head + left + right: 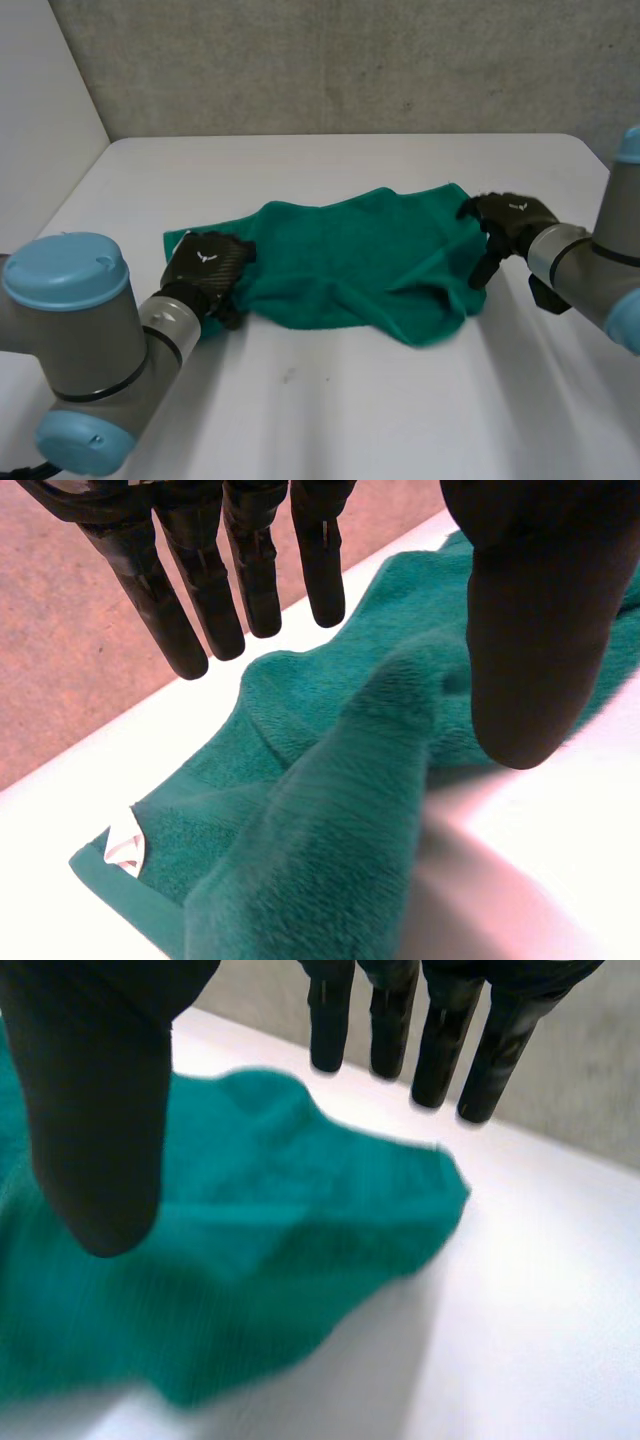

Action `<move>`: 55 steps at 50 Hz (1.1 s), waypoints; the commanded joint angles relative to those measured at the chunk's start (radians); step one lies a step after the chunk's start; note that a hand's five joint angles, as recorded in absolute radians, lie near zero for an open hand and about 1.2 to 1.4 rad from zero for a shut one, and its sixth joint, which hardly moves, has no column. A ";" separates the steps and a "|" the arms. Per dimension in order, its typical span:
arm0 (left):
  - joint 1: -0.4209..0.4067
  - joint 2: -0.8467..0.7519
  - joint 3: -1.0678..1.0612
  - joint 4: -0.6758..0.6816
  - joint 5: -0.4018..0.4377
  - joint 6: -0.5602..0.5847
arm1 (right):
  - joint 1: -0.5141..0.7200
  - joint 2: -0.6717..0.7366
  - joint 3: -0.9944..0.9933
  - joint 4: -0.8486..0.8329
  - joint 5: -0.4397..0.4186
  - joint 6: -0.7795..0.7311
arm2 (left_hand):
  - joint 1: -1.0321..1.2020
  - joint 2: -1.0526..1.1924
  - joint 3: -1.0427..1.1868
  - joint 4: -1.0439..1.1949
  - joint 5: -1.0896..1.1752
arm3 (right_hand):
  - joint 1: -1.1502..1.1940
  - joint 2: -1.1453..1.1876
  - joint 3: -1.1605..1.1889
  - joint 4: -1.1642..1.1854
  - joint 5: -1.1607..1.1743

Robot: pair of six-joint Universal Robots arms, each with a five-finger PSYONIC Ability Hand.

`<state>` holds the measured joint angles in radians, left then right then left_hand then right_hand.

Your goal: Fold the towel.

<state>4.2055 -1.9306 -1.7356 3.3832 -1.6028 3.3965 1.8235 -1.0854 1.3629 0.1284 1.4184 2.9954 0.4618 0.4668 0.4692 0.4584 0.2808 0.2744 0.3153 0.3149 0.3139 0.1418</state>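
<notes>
A green towel (360, 262) lies rumpled across the middle of the white table (330, 410). My left hand (207, 272) hovers over the towel's left end, open, fingers (200, 590) straight and the thumb apart, with nothing held. Below that palm the towel (330, 810) rises in a ridge, and a white label (125, 845) marks its corner. My right hand (505, 228) is at the towel's right end, open as well, its fingers (430, 1040) spread above the cloth's rounded corner (300, 1220).
A grey wall (350, 60) stands behind the table's far edge. Bare white tabletop lies in front of the towel and to both sides. A white wall shows beyond the table's left edge.
</notes>
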 commanded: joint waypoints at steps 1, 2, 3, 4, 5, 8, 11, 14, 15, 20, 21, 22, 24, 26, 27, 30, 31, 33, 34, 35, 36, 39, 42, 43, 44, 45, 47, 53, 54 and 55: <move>0.010 0.058 0.021 -0.105 0.001 0.000 | 0.017 -0.143 0.054 0.003 -0.056 -0.340 | -0.057 -0.062 -0.065 -0.054 -0.051 | -0.100 -0.141 -0.140 -0.139 -0.142; 0.017 0.061 0.036 -0.108 0.001 0.000 | 0.017 -0.155 0.061 0.000 -0.055 -0.443 | -0.060 -0.065 -0.068 -0.057 -0.054 | -0.100 -0.141 -0.140 -0.139 -0.142; 0.024 0.062 0.045 -0.111 0.001 0.000 | 0.017 -0.157 0.064 -0.001 -0.056 -0.496 | -0.057 -0.062 -0.065 -0.054 -0.051 | -0.100 -0.141 -0.140 -0.139 -0.142; 0.031 0.064 0.056 -0.113 0.001 0.000 | 0.020 -0.159 0.067 -0.001 -0.056 -0.548 | -0.057 -0.062 -0.065 -0.054 -0.051 | -0.100 -0.141 -0.140 -0.139 -0.142; 0.040 0.064 0.065 -0.116 0.001 0.000 | 0.022 -0.160 0.071 -0.003 -0.059 -0.599 | -0.055 -0.060 -0.062 -0.051 -0.048 | -0.100 -0.141 -0.140 -0.139 -0.142; 0.085 0.064 0.099 -0.122 0.003 0.000 | 0.059 -0.165 0.093 -0.007 -0.081 -0.792 | -0.055 -0.059 -0.062 -0.051 -0.048 | -0.100 -0.141 -0.140 -0.139 -0.142; 0.125 0.062 0.140 -0.125 0.009 0.000 | 0.099 -0.157 0.111 -0.006 -0.145 -0.949 | -0.049 -0.054 -0.056 -0.045 -0.042 | -0.100 -0.141 -0.140 -0.139 -0.142; 0.142 0.033 0.206 -0.127 0.036 -0.002 | 0.111 -0.150 0.117 -0.001 -0.215 -1.057 | -0.049 -0.054 -0.056 -0.045 -0.042 | -0.063 -0.104 -0.104 -0.103 -0.105; 0.142 0.033 0.206 -0.127 0.037 -0.002 | 0.111 -0.149 0.117 -0.001 -0.216 -1.058 | -0.049 -0.054 -0.056 -0.045 -0.042 | -0.063 -0.104 -0.104 -0.103 -0.105; 0.162 -0.085 0.342 -0.189 0.103 0.000 | 0.114 -0.079 0.101 0.005 -0.260 -1.133 | -0.031 -0.036 -0.039 -0.028 -0.025 | -0.031 -0.072 -0.071 -0.070 -0.073; 0.174 -0.118 0.384 -0.232 0.115 0.000 | 0.112 -0.039 0.094 0.005 -0.263 -1.153 | -0.025 -0.030 -0.033 -0.022 -0.019 | -0.013 -0.054 -0.054 -0.053 -0.055; 0.180 -0.137 0.402 -0.255 0.119 0.000 | 0.114 -0.025 0.091 0.005 -0.265 -1.158 | -0.025 -0.030 -0.033 -0.022 -0.019 | -0.007 -0.048 -0.048 -0.047 -0.049; 0.191 -0.194 0.457 -0.319 0.133 0.003 | 0.114 0.004 0.081 0.003 -0.265 -1.176 | -0.016 -0.021 -0.024 -0.013 -0.010 | 0.010 -0.031 -0.030 -0.029 -0.032; 0.192 -0.223 0.487 -0.357 0.136 0.006 | 0.111 0.025 0.078 0.002 -0.257 -1.193 | -0.013 -0.018 -0.021 -0.010 -0.007 | 0.039 -0.002 -0.001 0.000 -0.003; 0.194 -0.244 0.504 -0.382 0.141 0.007 | 0.111 0.025 0.078 0.002 -0.257 -1.193 | -0.013 -0.018 -0.021 -0.010 -0.007 | 0.040 -0.001 -0.001 0.000 -0.002; 0.194 -0.266 0.516 -0.400 0.141 0.009 | 0.100 0.053 0.077 0.003 -0.254 -1.214 | -0.013 -0.018 -0.021 -0.010 -0.007 | 0.063 0.022 0.023 0.024 0.021; 0.194 -0.277 0.518 -0.400 0.141 0.009 | 0.099 0.059 0.079 0.003 -0.254 -1.219 | 0.001 -0.004 -0.006 0.005 0.008 | 0.063 0.022 0.023 0.024 0.021; 0.194 -0.289 0.516 -0.400 0.141 0.009 | 0.099 0.068 0.090 0.005 -0.257 -1.236 | 0.045 0.040 0.038 0.049 0.052 | 0.066 0.025 0.026 0.026 0.024; 0.194 -0.292 0.516 -0.401 0.141 0.009 | 0.097 0.068 0.093 0.003 -0.259 -1.239 | 0.066 0.061 0.058 0.069 0.072 | 0.066 0.025 0.026 0.026 0.024; 0.194 -0.294 0.515 -0.403 0.141 0.009 | 0.097 0.070 0.094 0.003 -0.259 -1.242 | 0.089 0.084 0.082 0.093 0.096 | 0.066 0.025 0.026 0.026 0.024; 0.194 -0.295 0.511 -0.406 0.141 0.009 | 0.097 0.070 0.096 0.003 -0.259 -1.244 | 0.133 0.128 0.125 0.136 0.139 | 0.072 0.031 0.031 0.032 0.030; 0.194 -0.295 0.505 -0.407 0.141 0.007 | 0.097 0.078 0.097 0.003 -0.259 -1.244 | 0.169 0.164 0.161 0.172 0.175 | 0.122 0.081 0.081 0.082 0.080; 0.192 -0.286 0.493 -0.409 0.139 0.007 | 0.097 0.091 0.097 0.005 -0.265 -1.244 | 0.172 0.167 0.164 0.175 0.178 | 0.198 0.157 0.157 0.158 0.156; 0.192 -0.283 0.490 -0.410 0.139 0.007 | 0.097 0.093 0.096 0.005 -0.265 -1.244 | 0.172 0.167 0.164 0.175 0.178 | 0.227 0.186 0.187 0.188 0.185; 0.192 -0.281 0.487 -0.409 0.139 0.007 | 0.097 0.093 0.096 0.005 -0.265 -1.244 | 0.172 0.167 0.164 0.175 0.178 | 0.268 0.227 0.228 0.229 0.226; 0.192 -0.275 0.481 -0.410 0.138 0.006 | 0.097 0.093 0.094 0.005 -0.265 -1.244 | 0.172 0.167 0.164 0.175 0.178 | 0.321 0.280 0.280 0.281 0.279; 0.192 -0.266 0.475 -0.410 0.138 0.007 | 0.094 0.093 0.078 0.005 -0.265 -1.231 | 0.172 0.167 0.164 0.175 0.178 | 0.724 0.684 0.684 0.685 0.682; 0.191 -0.231 0.443 -0.410 0.136 0.004 | 0.056 0.090 0.065 -0.006 -0.257 -1.214 | 0.169 0.164 0.161 0.172 0.175 | 1.122 1.081 1.081 1.082 1.080; 0.191 -0.225 0.438 -0.410 0.136 0.004 | 0.048 0.090 0.061 -0.006 -0.257 -1.204 | 0.166 0.161 0.158 0.169 0.172 | 1.122 1.081 1.081 1.082 1.080; 0.191 -0.212 0.424 -0.410 0.138 0.004 | 0.034 0.090 0.050 -0.006 -0.251 -1.164 | 0.160 0.155 0.152 0.163 0.166 | 1.122 1.081 1.081 1.082 1.080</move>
<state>4.3977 -2.1823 -1.2730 2.9728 -1.4653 3.4018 1.9040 -0.9927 1.4396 0.1297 1.1558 1.7678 0.5408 0.5429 0.5395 0.5443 0.3662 0.9636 1.1564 1.1528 1.1551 0.9583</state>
